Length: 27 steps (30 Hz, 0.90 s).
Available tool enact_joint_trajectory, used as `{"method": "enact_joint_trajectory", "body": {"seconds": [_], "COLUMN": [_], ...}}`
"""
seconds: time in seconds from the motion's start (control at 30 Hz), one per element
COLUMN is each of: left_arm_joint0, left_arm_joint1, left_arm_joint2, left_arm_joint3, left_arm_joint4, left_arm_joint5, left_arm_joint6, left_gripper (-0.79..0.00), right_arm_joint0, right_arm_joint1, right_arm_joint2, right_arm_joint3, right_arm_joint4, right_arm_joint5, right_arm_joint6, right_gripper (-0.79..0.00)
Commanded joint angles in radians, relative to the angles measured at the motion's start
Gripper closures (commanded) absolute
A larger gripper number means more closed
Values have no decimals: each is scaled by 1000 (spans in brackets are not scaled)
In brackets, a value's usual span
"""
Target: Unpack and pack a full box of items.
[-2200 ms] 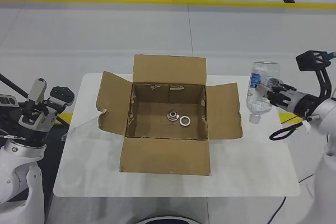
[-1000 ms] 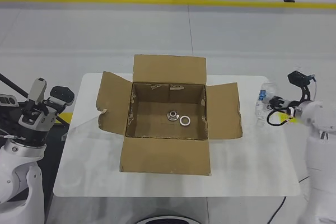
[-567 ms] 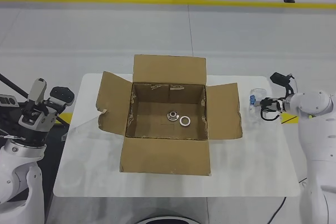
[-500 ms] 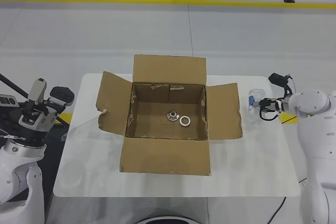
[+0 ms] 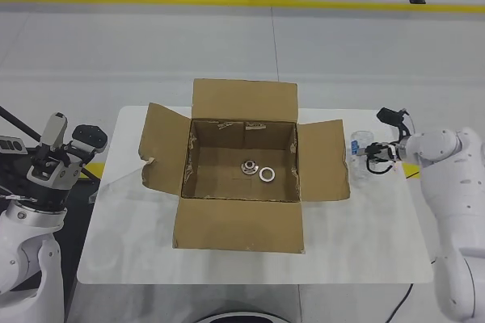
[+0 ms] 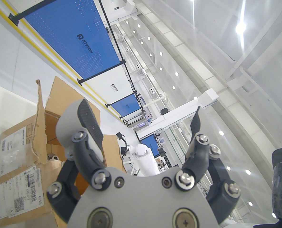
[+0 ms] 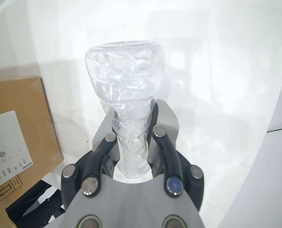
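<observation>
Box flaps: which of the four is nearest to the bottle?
The flap on the right arm's side: the bottle, in the right gripper, is just beyond its outer edge. The other three are farther off.

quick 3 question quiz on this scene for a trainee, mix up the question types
1. True or false: the right gripper is shut on the clear bottle.
2. What lies inside the cardboard box? A) a cup B) two small round metal parts C) a folded cloth
3. Fill in: the left gripper has its fingers ____.
Key: 1 true; 2 B; 3 open.
</observation>
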Motion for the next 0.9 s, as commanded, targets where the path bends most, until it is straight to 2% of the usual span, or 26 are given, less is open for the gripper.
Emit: {"method": "enact_joint_trajectory", "body": {"seconds": [0.0,0.1,0.27,0.3,0.43,0.47,0.53,0.73,0.87], "left_arm_joint0": [0,0,0,0,0,0,0,0,0], "left_arm_joint1": [0,0,0,0,0,0,0,0,0], "left_arm_joint2": [0,0,0,0,0,0,0,0,0], "left_arm_joint3": [0,0,0,0,0,0,0,0,0], "left_arm_joint4": [0,0,0,0,0,0,0,0,0], "left_arm_joint5": [0,0,0,0,0,0,0,0,0], "left_arm_joint6": [0,0,0,0,0,0,0,0,0], "left_gripper": [-785,-785,-785,-785,-785,-785,-785,-785,-785], "right_arm_joint0": [4,10,10,7,-25,-42,-94,-326,-416], "right_arm_joint1": [0,2,16,21,45,51,65,91,96], "right_arm_joint2": [-8,-15,-7,0,40,54,85,166,148], "right_arm_joint3": [4,2,-43,-62,-206,-266,-421,-1017,-1285], "right_arm_joint4": [0,-3,-13,-10,1,4,20,60,49], "right_arm_joint5": [1,4,24,25,26,28,36,130,160], "right_arm_joint6": [-3,-5,-15,-14,7,17,48,147,172], "right_gripper": [-351,-406,-625,-668,-754,-785,-785,-785,-785]}}
